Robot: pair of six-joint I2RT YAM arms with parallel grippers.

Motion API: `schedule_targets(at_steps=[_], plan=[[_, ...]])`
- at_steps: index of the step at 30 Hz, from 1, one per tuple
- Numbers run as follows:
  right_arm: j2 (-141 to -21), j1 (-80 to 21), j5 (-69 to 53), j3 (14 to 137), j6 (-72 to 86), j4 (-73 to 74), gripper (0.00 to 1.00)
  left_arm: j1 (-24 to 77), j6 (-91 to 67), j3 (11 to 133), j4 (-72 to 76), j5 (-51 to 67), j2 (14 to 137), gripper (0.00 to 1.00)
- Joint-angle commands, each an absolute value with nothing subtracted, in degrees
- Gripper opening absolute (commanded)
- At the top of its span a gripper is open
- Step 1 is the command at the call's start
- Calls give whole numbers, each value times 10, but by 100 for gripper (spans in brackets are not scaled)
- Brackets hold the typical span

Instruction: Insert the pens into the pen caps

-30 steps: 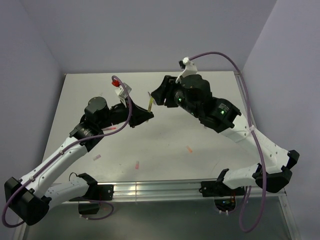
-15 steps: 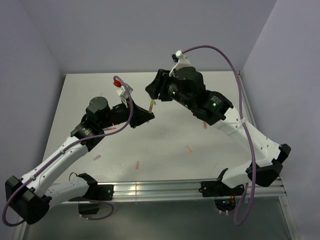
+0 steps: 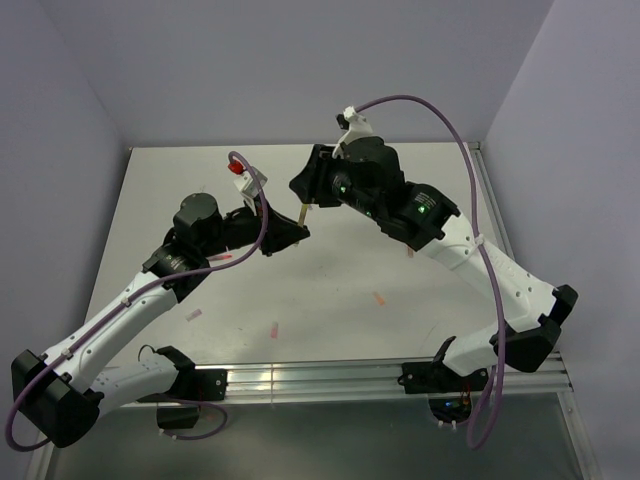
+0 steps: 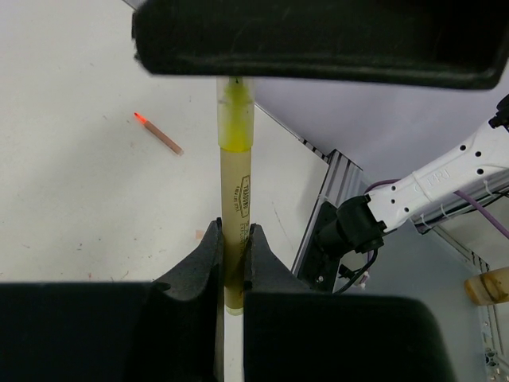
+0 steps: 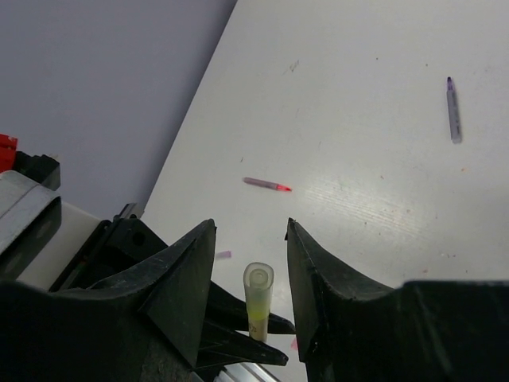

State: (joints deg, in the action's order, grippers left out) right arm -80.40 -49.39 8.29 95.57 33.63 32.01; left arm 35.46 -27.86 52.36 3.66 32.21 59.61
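Note:
My left gripper is shut on the yellow pen and holds it upright above the table. The pale yellow cap sits on the pen's upper end. My right gripper is open, its jaws standing on either side of the capped end without touching it. The pink-red pen and the grey-purple pen lie on the table. The orange-red pen lies on the table too.
The grey-purple pen lies on the table below my grippers. Small pink and orange caps lie toward the near edge. Grey walls close the left, far and right sides.
My right gripper has moved left, and its open jaws now straddle the top of the yellow pen. My left gripper has stayed still with the pen.

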Motion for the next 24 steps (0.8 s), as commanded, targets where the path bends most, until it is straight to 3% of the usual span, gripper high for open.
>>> schedule_targets(at_steps=[1,8,9,11,15,24], plan=[[-806,-501,83,942,340,301,49,357,-272,544,56,321,589,1],[-805,-502,94,934,342,301,38,358,-272,543,55,322,590,0],[-806,-502,97,934,342,302,29,358,-272,543,55,322,590,0],[-806,-503,103,934,341,304,23,357,-272,543,55,323,591,0],[-813,-510,120,939,335,314,0,357,-275,544,56,321,591,0],[-808,-548,123,904,343,303,0,357,-273,553,55,290,587,0]])
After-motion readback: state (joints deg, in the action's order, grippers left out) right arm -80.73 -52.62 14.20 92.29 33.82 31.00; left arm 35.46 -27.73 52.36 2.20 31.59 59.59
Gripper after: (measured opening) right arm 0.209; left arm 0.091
